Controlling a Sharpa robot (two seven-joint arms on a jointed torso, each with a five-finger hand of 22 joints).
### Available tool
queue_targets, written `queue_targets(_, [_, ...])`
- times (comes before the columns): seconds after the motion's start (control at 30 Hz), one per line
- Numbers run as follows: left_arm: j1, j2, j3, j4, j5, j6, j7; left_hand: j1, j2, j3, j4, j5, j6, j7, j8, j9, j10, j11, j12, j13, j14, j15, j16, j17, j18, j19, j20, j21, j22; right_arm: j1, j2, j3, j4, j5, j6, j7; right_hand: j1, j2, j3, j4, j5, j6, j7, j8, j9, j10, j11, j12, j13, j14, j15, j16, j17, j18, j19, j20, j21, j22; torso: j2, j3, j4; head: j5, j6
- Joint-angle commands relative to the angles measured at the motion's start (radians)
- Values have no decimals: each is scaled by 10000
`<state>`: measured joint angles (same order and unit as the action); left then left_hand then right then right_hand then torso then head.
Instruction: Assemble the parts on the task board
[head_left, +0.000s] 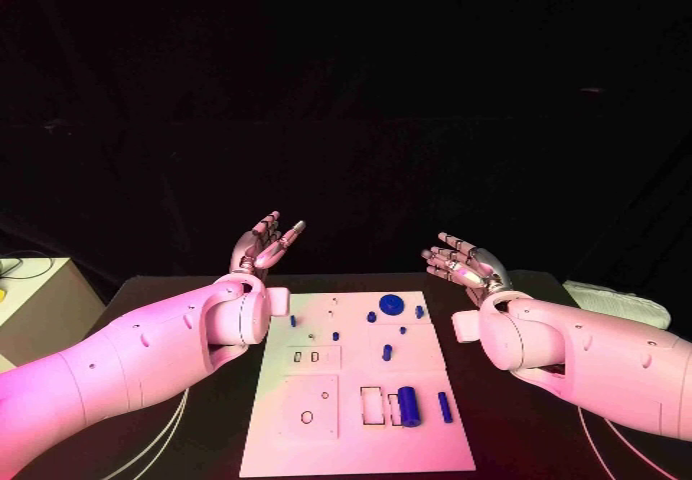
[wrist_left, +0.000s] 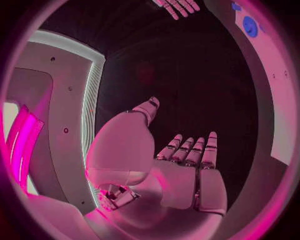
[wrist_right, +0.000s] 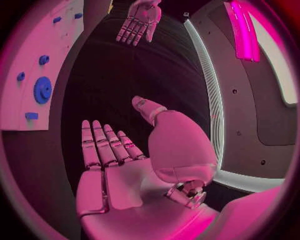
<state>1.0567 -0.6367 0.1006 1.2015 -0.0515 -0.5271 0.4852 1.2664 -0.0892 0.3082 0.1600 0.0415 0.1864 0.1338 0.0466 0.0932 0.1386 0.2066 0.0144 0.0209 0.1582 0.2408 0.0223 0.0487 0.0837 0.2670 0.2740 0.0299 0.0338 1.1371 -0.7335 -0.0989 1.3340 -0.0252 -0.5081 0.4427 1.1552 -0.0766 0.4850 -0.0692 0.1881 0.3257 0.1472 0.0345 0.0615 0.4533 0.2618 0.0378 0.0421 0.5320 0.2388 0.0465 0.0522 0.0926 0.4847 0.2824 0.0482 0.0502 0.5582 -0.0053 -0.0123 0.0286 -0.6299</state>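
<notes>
The white task board (head_left: 361, 440) lies in the middle of the black table. On it are a round blue gear (head_left: 391, 304) near the far edge, a blue cylinder (head_left: 410, 405) beside a thin blue pin (head_left: 444, 406), and several small blue pegs (head_left: 387, 352). My left hand (head_left: 265, 244) is raised past the board's far left corner, fingers spread, holding nothing. My right hand (head_left: 464, 262) hovers past the far right corner, also spread and empty. The left wrist view shows my left hand (wrist_left: 187, 175) flat and bare; the right wrist view shows my right hand (wrist_right: 115, 165) likewise, with the gear (wrist_right: 42, 89) on the board.
A pale box (head_left: 36, 300) stands off the table's left side and a white object (head_left: 620, 300) lies at the right edge. Cables (head_left: 166, 430) run along the table left of the board. Bare black tabletop (head_left: 361, 278) shows between the hands.
</notes>
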Motion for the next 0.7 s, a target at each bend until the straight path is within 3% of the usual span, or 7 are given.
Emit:
queue_targets(0.03, [28,162,85,-381,-611,1656,-35,591,-7,61,143,65,183,1366,109,61,166,204,93,29,779,189,224,207,228,860,170,261,134,125,81,-93,-322,-462,1982,-439,608,-59,219,-247,-25,527,1517,157,86,567,20,100,50,575,16,118,76,273,501,64,149,73,1,-2,-2,0,2])
queue_targets(0.17, [35,264,155,-637,-685,1915,-49,752,76,-37,288,66,822,1538,364,299,1647,510,363,186,3737,-6,1237,951,406,4198,149,1198,573,235,142,-212,-619,-547,2496,-558,1001,-99,264,-561,-256,2022,1471,527,341,2144,-117,246,139,2864,-243,584,359,549,2523,51,659,311,1,-2,-2,0,2])
queue_targets(0.27, [35,267,157,-646,-688,1924,-49,828,124,-34,304,66,2331,1525,984,835,5304,444,1273,569,5879,-334,2147,1510,801,5317,118,1742,734,267,159,-247,-705,-572,2644,-593,1274,-158,284,-798,-237,3368,1321,879,566,3994,-332,435,245,3735,-539,867,472,850,3652,-18,1268,508,1,-2,-2,0,2])
queue_targets(0.3, [-2,-316,182,-476,-1283,3009,-407,911,123,0,254,74,3544,1434,1496,1239,6473,236,1569,633,6699,-597,2554,1755,981,5993,66,2081,843,355,256,-242,-1492,-5779,2055,-587,1491,-182,231,-974,-211,4823,1140,1285,820,4762,-554,568,257,4459,-829,1162,586,907,4627,-312,1894,765,74,10,-84,-5,-297])
queue_targets(0.37, [-2,-482,180,-315,-1508,3178,-489,1021,128,71,180,81,5203,1235,2239,1757,7634,-76,2009,789,7938,-973,3256,2158,1013,6913,-277,2607,1049,408,291,-240,-1537,-6670,1895,-648,1637,-184,21,-1086,-202,5118,1013,1380,850,5111,-690,540,222,4843,-1033,1278,646,870,5255,-611,2484,1058,136,38,-109,28,-295])
queue_targets(0.53, [-1,-1125,217,521,-2168,3575,-743,1266,-120,415,73,89,6479,726,2894,2108,9409,-715,2553,1008,9540,-1677,4673,3220,1009,8319,-1022,3684,1539,624,375,-236,-1519,-9162,1519,-1037,1763,-168,-272,-1353,175,6244,633,1560,941,6755,-1168,358,224,6874,-1746,1815,1190,700,5705,-1445,5186,2804,358,82,-140,22,-314])
queue_targets(0.7, [-3,-1631,334,1274,-2628,3741,-899,1327,-336,804,23,103,6696,487,3269,2532,9859,-942,2803,1261,9813,-2002,6796,4960,956,8830,-1427,5018,2337,839,444,-234,-1444,-10811,1401,-1583,1587,-286,49,-1475,298,6763,418,1560,1053,7478,-1477,272,240,8290,-2158,2413,1915,885,5915,-1672,7071,4079,567,101,-82,2,-268])
